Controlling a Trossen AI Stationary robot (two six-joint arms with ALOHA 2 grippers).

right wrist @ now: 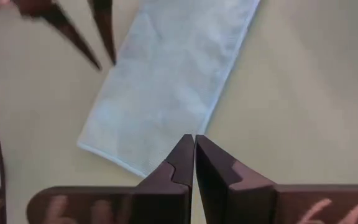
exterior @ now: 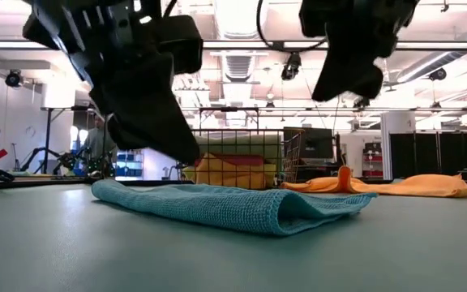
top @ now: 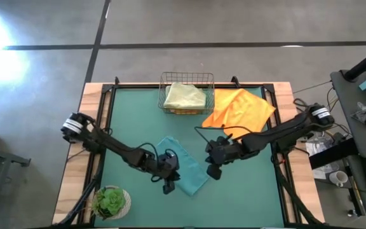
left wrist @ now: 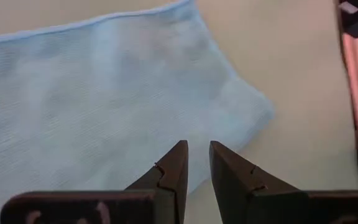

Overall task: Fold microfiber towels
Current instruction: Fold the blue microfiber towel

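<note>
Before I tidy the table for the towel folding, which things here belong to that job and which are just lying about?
Job:
folded teal microfiber towel
spread orange microfiber towel
pale green microfiber towel in the basket
rectangular wire basket

Lying about:
small leafy green potted plant

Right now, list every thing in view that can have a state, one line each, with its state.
teal towel: folded into a narrow strip, lying flat on the mat
orange towel: spread unfolded beside the basket
pale green towel: folded, in the wire basket
left gripper: slightly open, empty, above the teal towel
right gripper: shut, empty, raised
</note>
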